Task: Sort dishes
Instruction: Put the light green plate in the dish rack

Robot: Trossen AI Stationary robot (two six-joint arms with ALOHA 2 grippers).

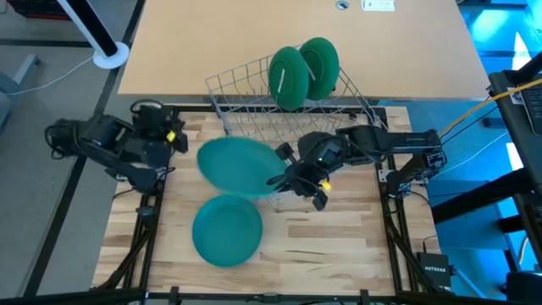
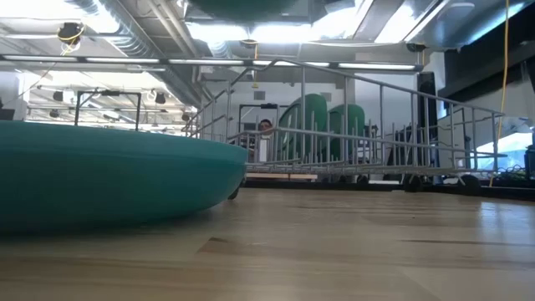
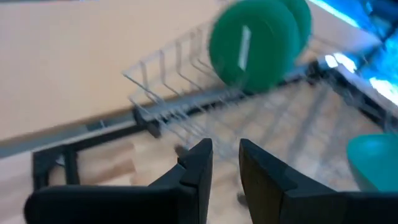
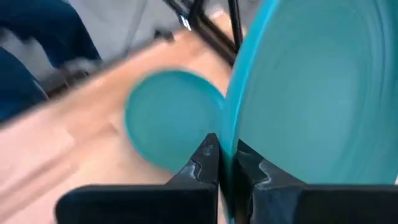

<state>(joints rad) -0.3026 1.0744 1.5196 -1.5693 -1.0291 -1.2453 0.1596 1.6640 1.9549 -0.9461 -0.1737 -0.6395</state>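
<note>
Two green dishes (image 1: 298,72) stand on edge in the grey wire rack (image 1: 254,106) at the far middle of the table. One teal dish (image 1: 227,229) lies flat on the wooden table near the front. A second teal dish (image 1: 239,166) hangs above the table, with my right gripper (image 1: 284,176) shut on it. At the table's left my left gripper (image 1: 179,137) is raised and open, with nothing between its fingers (image 3: 199,165); it faces the rack (image 3: 186,99). My right gripper pinches the raised teal dish's rim (image 4: 229,140) between its two fingers, on the side of the dish toward the table's right. The fingers come from the right, slanting down. The dish is lifted clear of the table and tilted.
The rack's near slots (image 1: 246,127) hold no dishes. Black frame rails (image 1: 144,212) run along the table's left and right sides. In the low view, the flat teal dish (image 2: 109,184) fills the left foreground. Bare wood lies at the front right (image 1: 339,246).
</note>
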